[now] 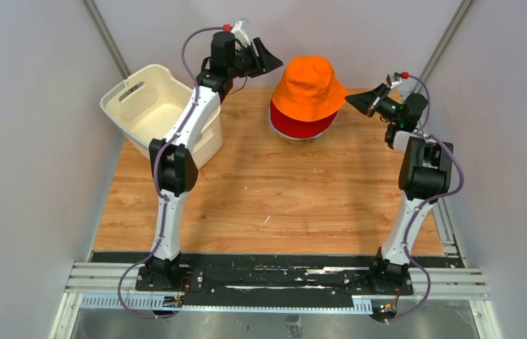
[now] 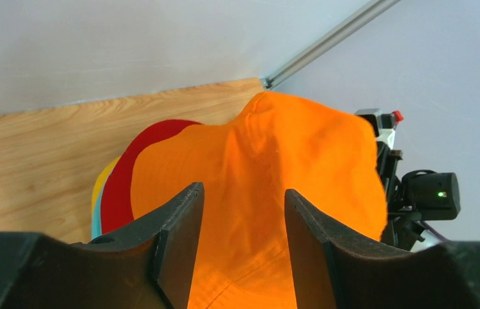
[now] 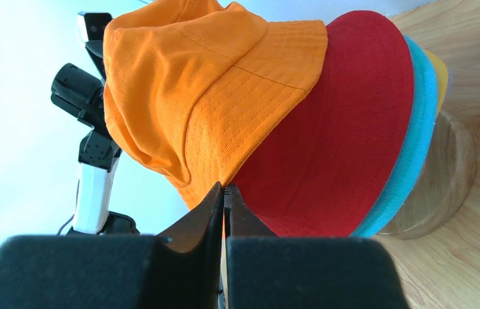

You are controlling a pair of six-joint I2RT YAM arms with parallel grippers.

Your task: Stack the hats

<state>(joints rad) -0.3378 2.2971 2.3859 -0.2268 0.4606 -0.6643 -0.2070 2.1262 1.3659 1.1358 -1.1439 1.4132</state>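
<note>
Orange hat [image 1: 309, 88] sits topmost, upper centre; my left claw [image 2: 244, 206] gapes free, right claw [image 3: 224, 190] pinches its brim; I'd bring the left claw to the hat next.

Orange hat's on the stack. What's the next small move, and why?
Probably move the left gripper in to grip the hat: the right one pinches the orange hat's brim, the hat sits on the red hat, and the left gripper stands open beside it.
</note>
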